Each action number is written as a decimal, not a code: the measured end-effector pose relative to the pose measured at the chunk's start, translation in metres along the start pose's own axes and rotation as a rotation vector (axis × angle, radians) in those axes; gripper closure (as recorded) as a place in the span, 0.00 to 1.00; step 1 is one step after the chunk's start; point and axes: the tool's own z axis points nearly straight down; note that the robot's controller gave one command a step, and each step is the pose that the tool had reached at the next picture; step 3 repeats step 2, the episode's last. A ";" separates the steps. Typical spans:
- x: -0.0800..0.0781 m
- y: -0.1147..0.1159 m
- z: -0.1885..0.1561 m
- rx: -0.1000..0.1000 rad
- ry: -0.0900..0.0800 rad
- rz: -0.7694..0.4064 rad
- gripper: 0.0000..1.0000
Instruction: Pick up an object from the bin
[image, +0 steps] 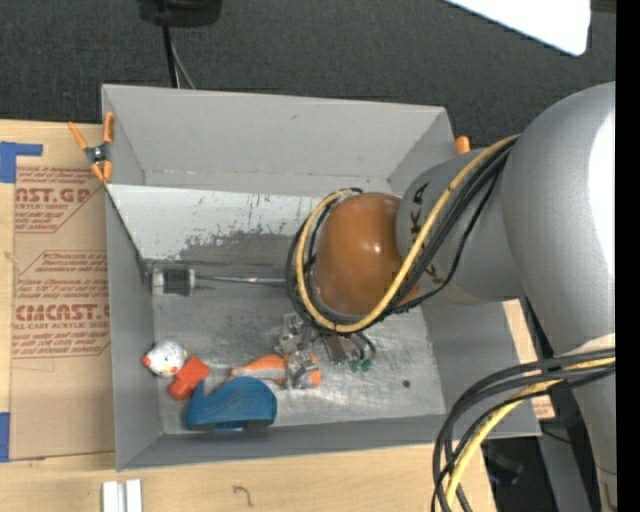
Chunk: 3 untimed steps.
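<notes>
Gripper (300, 362), low over the bin (230, 320) floor; whether its jaws are open or closed cannot be told. Slim orange piece (262, 367) lies just beside the jaws, view-left; blue rounded item (232, 405) lies beyond it, green bit (358, 365) opposite.

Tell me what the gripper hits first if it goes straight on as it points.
Probably the slim orange piece right by the gripper, beside the blue lump; depth is unclear, so it could meet the bare bin floor instead.

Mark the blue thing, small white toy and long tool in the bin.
blue rounded thing (232, 405), camera view, middle of its top.
small white toy (163, 355), camera view, its white body.
long tool (176, 281), camera view, dark handle end.
</notes>
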 end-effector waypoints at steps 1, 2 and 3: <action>0.000 0.000 0.000 0.000 0.000 0.000 1.00; -0.016 -0.003 -0.124 0.001 -0.001 -0.011 1.00; -0.016 -0.003 -0.124 0.001 -0.001 -0.011 1.00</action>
